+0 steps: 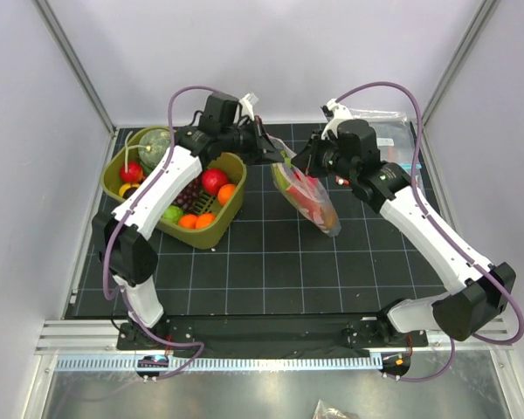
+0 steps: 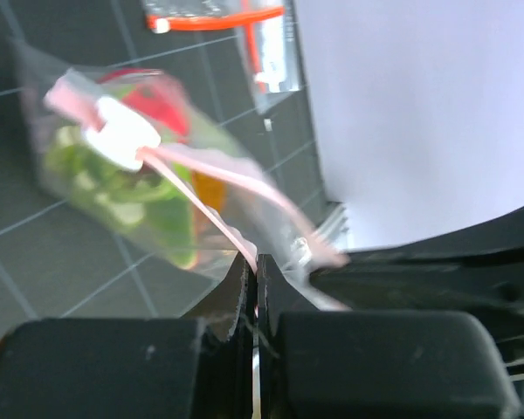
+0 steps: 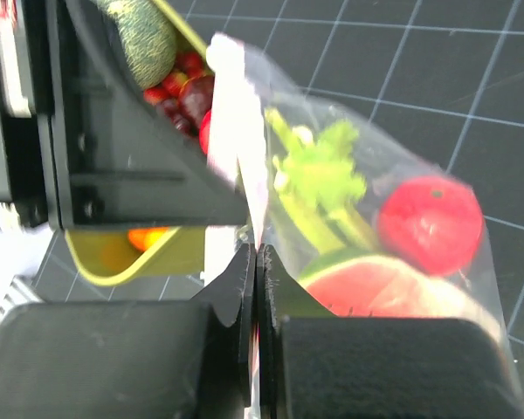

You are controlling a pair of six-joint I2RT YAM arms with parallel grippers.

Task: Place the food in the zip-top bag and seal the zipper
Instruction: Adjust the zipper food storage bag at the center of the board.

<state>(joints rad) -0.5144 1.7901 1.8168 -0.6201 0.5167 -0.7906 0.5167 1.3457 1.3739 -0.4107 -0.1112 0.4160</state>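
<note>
The soft, crinkly clear zip-top bag [image 1: 313, 199] is held between the two arms over the middle of the black gridded table [image 1: 271, 271], just right of the olive-green plastic bin [image 1: 213, 237]. The left pincer [image 1: 275, 155] is pressed fully together on the thin pinkish press-seal strip [image 2: 211, 175] at the bag's mouth. The right pincer [image 1: 307, 166] is likewise clamped tight on the mouth edge, right beside the left one; the wrist views show no gap between either pair of fingers.

Inside the bag lie a round red toy tomato [image 3: 430, 223], a red watermelon slice [image 3: 375, 288] and a green-white celery stalk [image 3: 319, 175]. The bin holds more loose toy fruits [image 1: 211, 182].

Near the bag, towards the arm bases, the table is bare grid. On the far right, flat clear bags with an orange strip [image 1: 389, 131] lie by the table's edge, close to the wall.

The bag's mouth is hidden under both pincers from above, and I cannot tell how much of the strip is pressed shut. Nor is it clear whether the bag's lower end touches the table. The left wrist view is blurred.
</note>
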